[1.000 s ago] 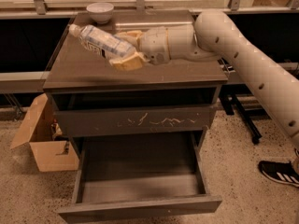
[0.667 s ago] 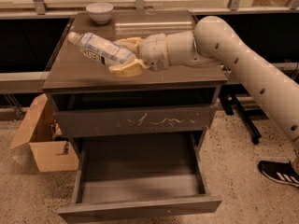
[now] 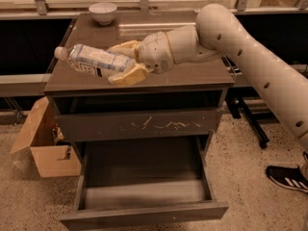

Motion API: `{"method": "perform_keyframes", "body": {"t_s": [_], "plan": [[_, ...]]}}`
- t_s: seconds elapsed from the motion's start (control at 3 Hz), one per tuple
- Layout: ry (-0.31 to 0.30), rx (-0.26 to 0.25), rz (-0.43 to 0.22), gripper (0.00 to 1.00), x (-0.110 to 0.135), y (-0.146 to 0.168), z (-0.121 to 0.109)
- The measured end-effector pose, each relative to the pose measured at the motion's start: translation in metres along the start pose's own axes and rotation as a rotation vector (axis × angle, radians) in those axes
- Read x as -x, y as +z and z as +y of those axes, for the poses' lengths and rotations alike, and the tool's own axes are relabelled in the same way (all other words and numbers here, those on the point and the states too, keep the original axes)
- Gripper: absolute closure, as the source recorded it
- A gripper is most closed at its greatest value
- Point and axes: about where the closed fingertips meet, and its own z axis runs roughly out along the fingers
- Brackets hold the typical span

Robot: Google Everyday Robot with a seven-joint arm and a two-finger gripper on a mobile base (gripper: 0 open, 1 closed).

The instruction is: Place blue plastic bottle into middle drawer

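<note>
dark counter (image 3: 192,73) just beneath the end effector (image 3: 116,64) | it clamps the blue plastic bottle (image 3: 89,60), long axis jutting beyond the fingertips, cap outermost | we see the middle drawer (image 3: 144,191) open well below it

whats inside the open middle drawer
In the middle drawer only bare grey floor shows; its back part is hidden under the scratched drawer. The gripper, jaws shut on the blue plastic bottle, is over the cabinet top.

Clear plastic bottle (image 3: 94,61) between matt jaws
</note>
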Motion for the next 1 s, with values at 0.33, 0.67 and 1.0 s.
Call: {"method": "perform_keyframes", "body": {"t_s": [0.33, 0.67, 1.0], "plan": [[-0.012, 0.133, -0.004, 1.00, 0.017, -0.003, 0.074], [0.047, 0.139, -0.004, 1.00, -0.005, -0.004, 0.121], [0.048, 0.139, -0.003, 1.00, -0.006, -0.004, 0.121]]}}
